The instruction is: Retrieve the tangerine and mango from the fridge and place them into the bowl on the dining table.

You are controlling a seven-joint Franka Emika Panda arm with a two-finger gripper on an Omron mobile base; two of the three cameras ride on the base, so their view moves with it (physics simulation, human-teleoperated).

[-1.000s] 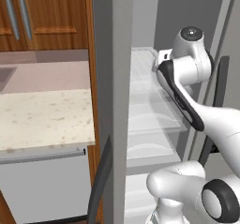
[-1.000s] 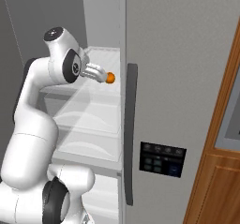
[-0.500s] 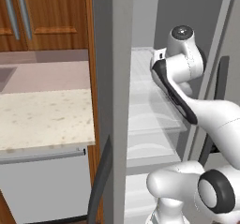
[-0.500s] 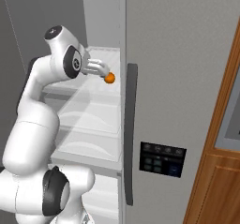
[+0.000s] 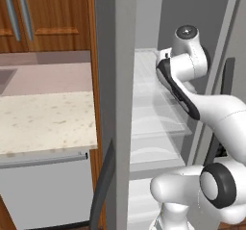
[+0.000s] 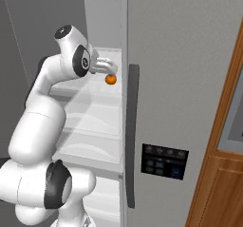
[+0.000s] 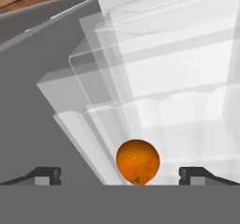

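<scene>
Dark fingertips stand wide apart at the bottom of the hand view, and the gripper [image 7: 119, 175] holds nothing. The jaws are spread as far as they go, one tip [image 7: 44, 175] to the left and one to the right, with the tangerine [image 7: 138, 161] sitting just ahead between them, not touched on either side as far as I can see.

From the right base view, the white arm reaches into the open fridge [image 6: 190, 69], its hand stretched out to the tangerine [image 6: 110, 79], which rests on a clear upper shelf [image 6: 92, 102] just beyond the hand. The left base view shows the arm's elbow bent inside the fridge [image 5: 122, 80] opening, with the clear shelves stacked below it.

So where do we stand? By my reading this is early going. The fridge door is open, and the arm is lined up on the first fruit, but no grasp has been made. The tangerine must be closed on, lifted out and carried to the bowl. The mango I cannot spot among the shelves from these angles, so that second fetch looks entirely untouched.

Further off, a beige speckled counter [image 5: 43, 123] over a white appliance [image 5: 43, 190] sits left of the fridge, with wooden cabinets [image 5: 48, 17] beyond it.
</scene>
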